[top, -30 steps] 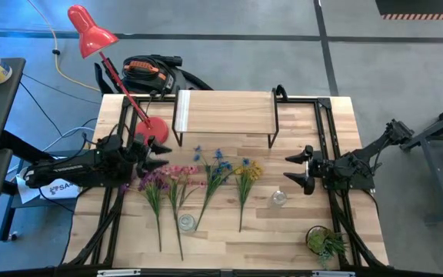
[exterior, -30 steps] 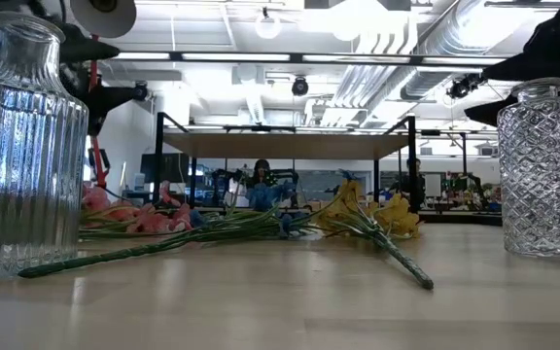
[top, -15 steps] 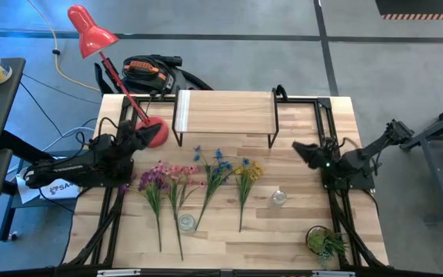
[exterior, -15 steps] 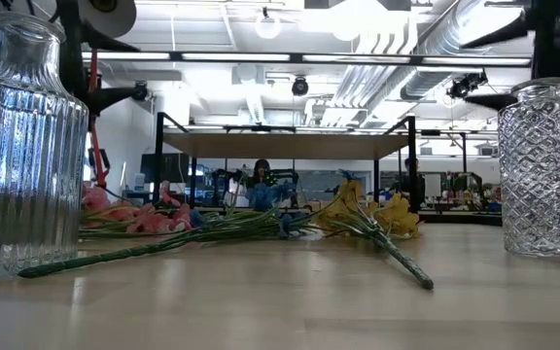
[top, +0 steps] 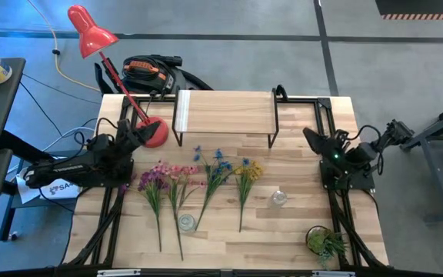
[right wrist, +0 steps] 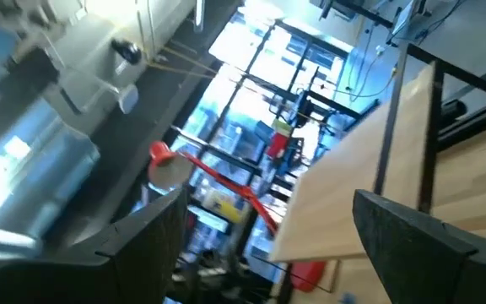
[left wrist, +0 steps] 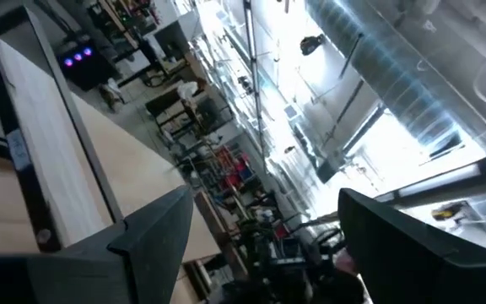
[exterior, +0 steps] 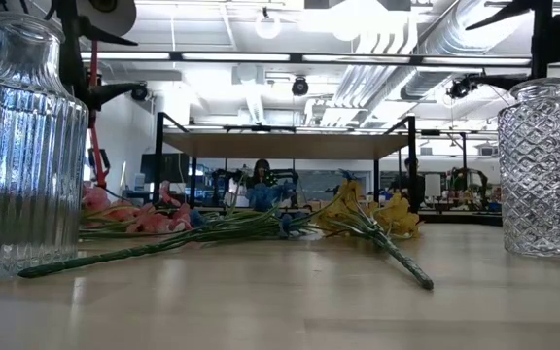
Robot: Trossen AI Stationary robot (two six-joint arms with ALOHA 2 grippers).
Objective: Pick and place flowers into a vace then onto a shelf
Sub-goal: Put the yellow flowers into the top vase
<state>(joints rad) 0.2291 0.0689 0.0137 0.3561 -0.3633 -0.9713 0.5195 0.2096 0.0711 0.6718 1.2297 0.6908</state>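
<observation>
Four flowers lie flat side by side mid-table, stems toward the near edge: purple (top: 152, 182), pink (top: 179, 178), blue (top: 215, 168) and yellow (top: 246, 172). A ribbed glass vase (exterior: 22, 146) and a diamond-cut glass vase (exterior: 542, 165) stand upright near them, seen from above as the ribbed vase (top: 186, 223) and the diamond-cut vase (top: 279, 198). The shelf (top: 225, 114) stands at the far edge on black legs. My left gripper (top: 134, 132) hovers open at the table's left, beside the lamp base. My right gripper (top: 311, 137) hovers open at the right. Both point roughly level, with nothing between their fingers.
A red desk lamp (top: 91, 31) rises from its round base (top: 155, 134) at the far left of the table. A small green potted plant (top: 326, 243) stands at the near right corner. Black frame rails run along both table sides.
Both grippers have drawn back from the flowers toward their own table sides and the far edge, rising and tipping up to roughly level, with their wrists rolling. The right gripper has moved farther and later than the left. The flowers and vases have stayed put.
</observation>
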